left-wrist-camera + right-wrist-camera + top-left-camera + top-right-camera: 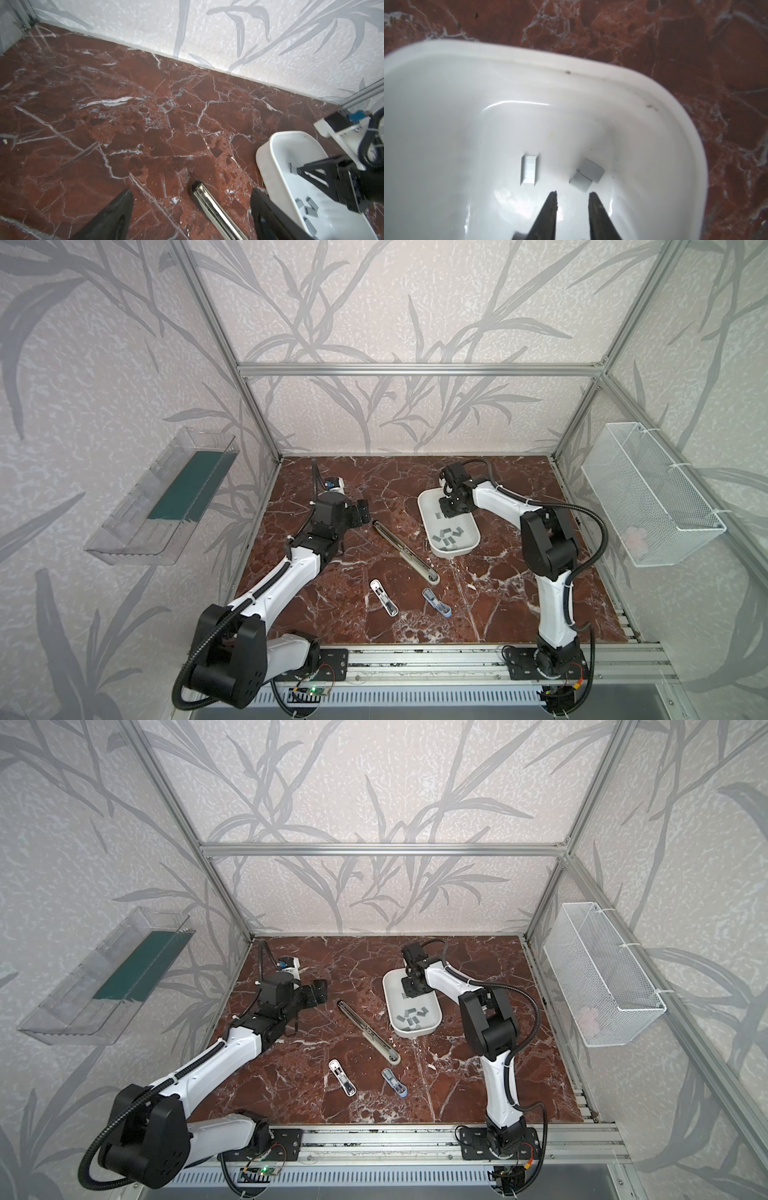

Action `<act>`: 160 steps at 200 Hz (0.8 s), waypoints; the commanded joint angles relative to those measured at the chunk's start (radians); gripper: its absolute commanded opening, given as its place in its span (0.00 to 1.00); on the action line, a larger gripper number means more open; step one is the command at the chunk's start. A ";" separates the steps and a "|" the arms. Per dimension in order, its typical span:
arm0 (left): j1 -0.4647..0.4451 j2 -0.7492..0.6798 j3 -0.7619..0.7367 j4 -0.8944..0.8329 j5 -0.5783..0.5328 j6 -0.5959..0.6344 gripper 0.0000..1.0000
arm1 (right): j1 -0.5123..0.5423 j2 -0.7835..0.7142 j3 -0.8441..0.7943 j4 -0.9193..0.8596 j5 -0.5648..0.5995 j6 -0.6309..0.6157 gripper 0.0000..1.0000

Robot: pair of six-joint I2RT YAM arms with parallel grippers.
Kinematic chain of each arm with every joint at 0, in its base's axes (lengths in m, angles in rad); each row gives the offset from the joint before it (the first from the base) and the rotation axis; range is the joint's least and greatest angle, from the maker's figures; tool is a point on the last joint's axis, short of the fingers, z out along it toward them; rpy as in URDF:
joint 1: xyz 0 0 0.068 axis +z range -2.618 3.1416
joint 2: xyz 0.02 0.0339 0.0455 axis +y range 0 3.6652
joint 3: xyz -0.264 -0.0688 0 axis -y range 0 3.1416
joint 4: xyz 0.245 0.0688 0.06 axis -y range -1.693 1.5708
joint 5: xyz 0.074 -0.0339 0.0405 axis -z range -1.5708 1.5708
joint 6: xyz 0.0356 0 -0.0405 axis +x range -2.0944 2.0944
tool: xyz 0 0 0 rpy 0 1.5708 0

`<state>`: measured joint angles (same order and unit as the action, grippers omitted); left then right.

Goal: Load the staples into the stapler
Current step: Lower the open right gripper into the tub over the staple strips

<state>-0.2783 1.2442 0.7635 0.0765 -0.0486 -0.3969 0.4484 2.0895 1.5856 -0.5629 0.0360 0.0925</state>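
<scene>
A long stapler (pixel 405 551) lies opened flat and diagonal on the red marble, its silver channel facing up. Several small grey staples (pixel 449 536) lie loose in a white tray (pixel 424 522). My right gripper (pixel 445 511) hangs inside the tray's far end. In the right wrist view its fingertips (pixel 553 197) stand a little apart with nothing between them, just short of a staple strip (pixel 529 172) and two overlapping ones (pixel 588 175). My left gripper (pixel 362 512) is wide open just beyond the stapler's black end (pixel 196 187), touching nothing.
Two small staplers (pixel 383 597) (pixel 436 605) lie open near the front middle. A clear shelf (pixel 166 497) hangs on the left wall, a white wire basket (pixel 648 489) on the right. The tray's rim (pixel 264 158) sits well to the right of my left gripper.
</scene>
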 commanded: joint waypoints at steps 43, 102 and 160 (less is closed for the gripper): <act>0.007 -0.042 -0.069 0.009 -0.083 0.132 0.87 | 0.024 -0.100 -0.050 -0.117 -0.161 -0.053 0.37; 0.008 -0.084 0.065 -0.193 -0.169 0.101 0.91 | 0.015 -0.085 0.047 -0.347 -0.041 0.034 0.26; 0.008 -0.070 0.099 -0.224 -0.065 0.168 0.90 | -0.005 -0.051 -0.012 -0.334 -0.025 -0.029 0.24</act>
<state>-0.2745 1.1889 0.8715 -0.1066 -0.1547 -0.2596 0.4507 2.0102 1.5833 -0.8585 -0.0002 0.1001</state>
